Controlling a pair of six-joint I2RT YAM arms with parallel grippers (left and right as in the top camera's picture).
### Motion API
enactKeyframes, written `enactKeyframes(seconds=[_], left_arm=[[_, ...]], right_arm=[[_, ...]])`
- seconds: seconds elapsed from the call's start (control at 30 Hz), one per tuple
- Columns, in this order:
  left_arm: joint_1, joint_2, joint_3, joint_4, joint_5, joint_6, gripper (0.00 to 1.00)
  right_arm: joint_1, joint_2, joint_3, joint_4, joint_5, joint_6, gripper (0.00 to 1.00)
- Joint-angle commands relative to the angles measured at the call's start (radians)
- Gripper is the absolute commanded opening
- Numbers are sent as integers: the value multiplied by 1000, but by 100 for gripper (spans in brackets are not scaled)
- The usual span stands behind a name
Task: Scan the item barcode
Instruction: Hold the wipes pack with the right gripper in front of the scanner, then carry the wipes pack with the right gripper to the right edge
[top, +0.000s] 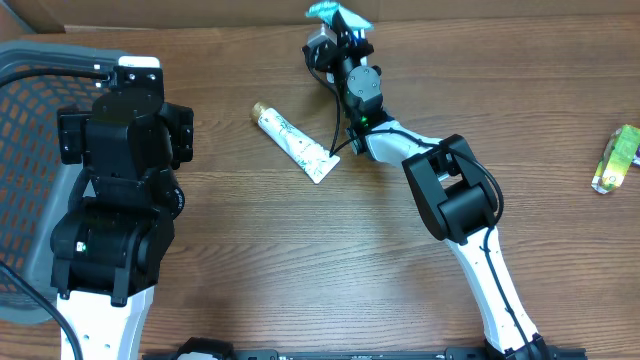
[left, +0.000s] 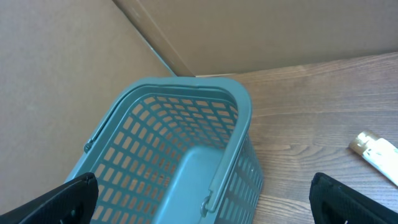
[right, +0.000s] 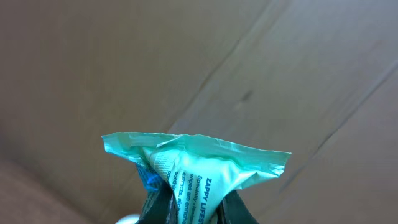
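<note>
My right gripper (right: 189, 210) is clenched on the packet (right: 199, 163), a teal sachet pinched by its lower end, so its sealed top edge and a strip of small print stand clear above the fingers (right: 235, 208). I judge it is held this way to keep the printed faces free for a reader. I cannot find a barcode on the side facing the wrist camera, and a white scanner shows only partly, beneath the right gripper. In the overhead view the right arm reaches from the bottom right, elbow bent near the middle, wrist stretched to the top centre, with the packet lifted off the table (top: 400, 300) near the cardboard wall. The left gripper (left: 202, 202) is released, jaws wide and holding nothing. That arm is folded up at the left of the frame, its camera looking down into the basket (left: 242, 118), probably parked out of the way. A tube (top: 293, 143) lies flat just left of the right forearm, and a green pack (top: 617, 160) lies at the right edge, well apart.
</note>
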Motion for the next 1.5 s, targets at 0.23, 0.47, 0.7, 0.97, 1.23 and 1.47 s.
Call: enactKeyframes(seconds=[0.23,0.47,0.7,0.97,1.23,1.47], left_arm=[[0,2,2,5,2,8,100],[0,2,2,5,2,8,100],[0,2,2,4,2,8,100],[0,2,2,5,2,8,100],[0,2,2,5,2,8,99],[0,2,2,5,2,8,100]], right_arm=[[-9,3,26,-53,15,89,4],[7,3,26,-225,34,153,4],[32,-29,26,-265,42,166,4],[30,-217,26,-337,166,102,4],[-1,-488,26,-712,415,111,4],[-177,-557,26,-1118,529,130,4]])
